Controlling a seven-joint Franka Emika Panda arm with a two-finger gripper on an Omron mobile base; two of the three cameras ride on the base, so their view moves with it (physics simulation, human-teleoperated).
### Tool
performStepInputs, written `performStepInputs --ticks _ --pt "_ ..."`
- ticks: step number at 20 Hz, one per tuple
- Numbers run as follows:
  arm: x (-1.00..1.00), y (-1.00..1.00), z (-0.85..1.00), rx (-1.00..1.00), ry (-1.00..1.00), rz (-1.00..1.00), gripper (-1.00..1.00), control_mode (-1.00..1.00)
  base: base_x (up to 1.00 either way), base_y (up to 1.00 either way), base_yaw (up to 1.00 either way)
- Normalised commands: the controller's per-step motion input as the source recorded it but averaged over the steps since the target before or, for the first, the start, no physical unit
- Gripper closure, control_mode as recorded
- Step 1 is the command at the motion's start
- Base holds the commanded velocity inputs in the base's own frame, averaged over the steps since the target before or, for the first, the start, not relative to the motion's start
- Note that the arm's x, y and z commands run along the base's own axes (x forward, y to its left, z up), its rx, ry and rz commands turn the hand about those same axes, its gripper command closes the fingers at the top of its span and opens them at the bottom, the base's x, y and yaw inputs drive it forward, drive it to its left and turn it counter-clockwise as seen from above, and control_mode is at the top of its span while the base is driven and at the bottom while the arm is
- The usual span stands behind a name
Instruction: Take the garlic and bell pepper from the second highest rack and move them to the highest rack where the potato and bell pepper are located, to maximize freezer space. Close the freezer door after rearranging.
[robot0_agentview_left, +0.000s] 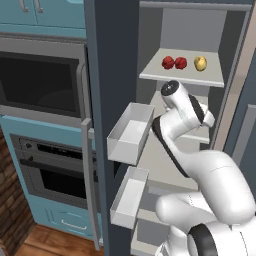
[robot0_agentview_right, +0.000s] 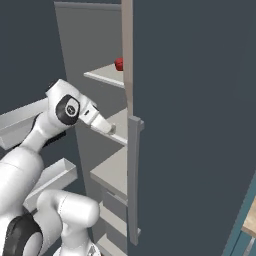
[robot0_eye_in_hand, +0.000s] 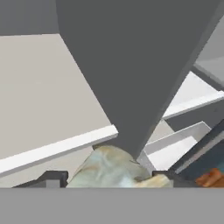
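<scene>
Freezer door (robot0_agentview_left: 102, 125) open w/ two white door bins (robot0_agentview_left: 131, 131) on its inner side. Top rack (robot0_agentview_left: 165, 75) carries two red bell peppers (robot0_agentview_left: 168, 62) side by side near its left-centre, touching or nearly so, and a yellowish potato (robot0_agentview_left: 200, 63) just right of them, toward the right edge. In right base view one red pepper (robot0_agentview_right: 119, 64) peeks past the fridge's other door (robot0_agentview_right: 190, 125), set back from the top rack's (robot0_agentview_right: 102, 75) front edge.

Arm reaches into the compartment at second rack level; second rack (robot0_agentview_left: 202, 135) mostly hidden behind the wrist in left base view. Right base view: hand end sits just over the second rack's (robot0_agentview_right: 119, 131) front edge; gripper (robot0_agentview_right: 109, 128) small there, finger gap not readable.

Hand view: pale greenish-white lumpy thing, prob the garlic (robot0_eye_in_hand: 109, 168), sits right at the gripper (robot0_eye_in_hand: 105, 179), between the dark fingertips (robot0_eye_in_hand: 50, 178). Fingers look closed around it, contact not fully clear. Rack slab (robot0_eye_in_hand: 43, 100) at left, dark wall above the garlic.
</scene>
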Motion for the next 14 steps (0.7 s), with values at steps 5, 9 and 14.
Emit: performStepInputs --ticks 5,9,14 --pt "-0.34 0.21 1.00 0.00 -0.14 -0.14 1.00 -1.00 0.00 0.00 0.00" --pt "-0.04 0.16 1.00 0.00 -0.19 -0.10 1.00 -1.00 0.00 0.00 0.00" --pt "0.06 0.10 0.92 0.00 -0.19 -0.11 1.00 -1.00 0.00 0.00 0.00"
